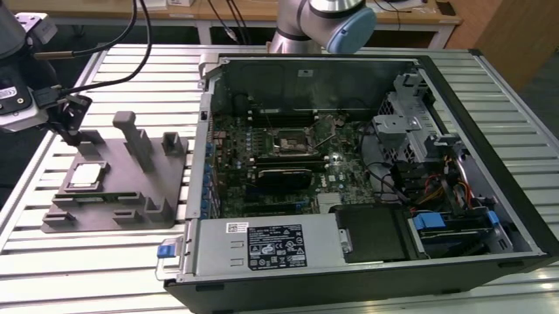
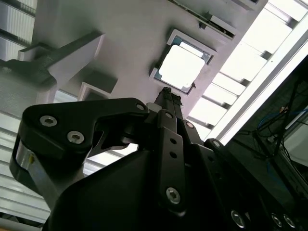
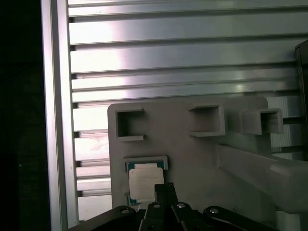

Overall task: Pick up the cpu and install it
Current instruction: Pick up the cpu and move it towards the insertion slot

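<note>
Exterior view looks down on whole bench (image 1: 489,72) incl. fixture tray (image 1: 96,221); both wrist views close over it.

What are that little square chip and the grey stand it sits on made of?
The cpu looks metal-topped: its plate is bright, shiny silver. The fixture tray is probably plastic: matte, even grey, no glints.
</note>
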`<action>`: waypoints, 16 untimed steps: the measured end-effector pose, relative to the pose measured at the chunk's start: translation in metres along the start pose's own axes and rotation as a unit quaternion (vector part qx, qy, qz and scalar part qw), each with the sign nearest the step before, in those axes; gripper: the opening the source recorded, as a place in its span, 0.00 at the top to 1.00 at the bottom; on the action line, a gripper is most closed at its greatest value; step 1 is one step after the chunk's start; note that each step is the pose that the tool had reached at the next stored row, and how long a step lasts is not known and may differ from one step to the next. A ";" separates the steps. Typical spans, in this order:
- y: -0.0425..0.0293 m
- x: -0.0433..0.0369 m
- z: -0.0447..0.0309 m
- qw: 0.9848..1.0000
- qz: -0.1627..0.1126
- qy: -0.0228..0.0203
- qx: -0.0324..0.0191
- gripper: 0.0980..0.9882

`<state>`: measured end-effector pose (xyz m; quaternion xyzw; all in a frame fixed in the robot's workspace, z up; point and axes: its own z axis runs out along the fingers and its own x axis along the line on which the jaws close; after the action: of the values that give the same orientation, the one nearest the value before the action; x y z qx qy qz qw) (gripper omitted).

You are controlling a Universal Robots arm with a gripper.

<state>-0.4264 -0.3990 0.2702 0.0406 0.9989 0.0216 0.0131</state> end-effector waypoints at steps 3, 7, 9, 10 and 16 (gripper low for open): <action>-0.0003 0.0016 0.0026 1.000 0.000 0.000 0.000 0.99; -0.0005 0.0037 0.0058 1.000 0.000 0.000 0.000 0.99; -0.0007 0.0047 0.0075 1.000 0.000 0.000 0.000 0.99; -0.0008 0.0052 0.0083 1.000 0.000 0.000 0.000 0.99; -0.0013 0.0083 0.0147 1.000 0.000 0.000 0.000 0.99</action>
<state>-0.4344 -0.3989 0.2553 0.0407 0.9989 0.0216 0.0132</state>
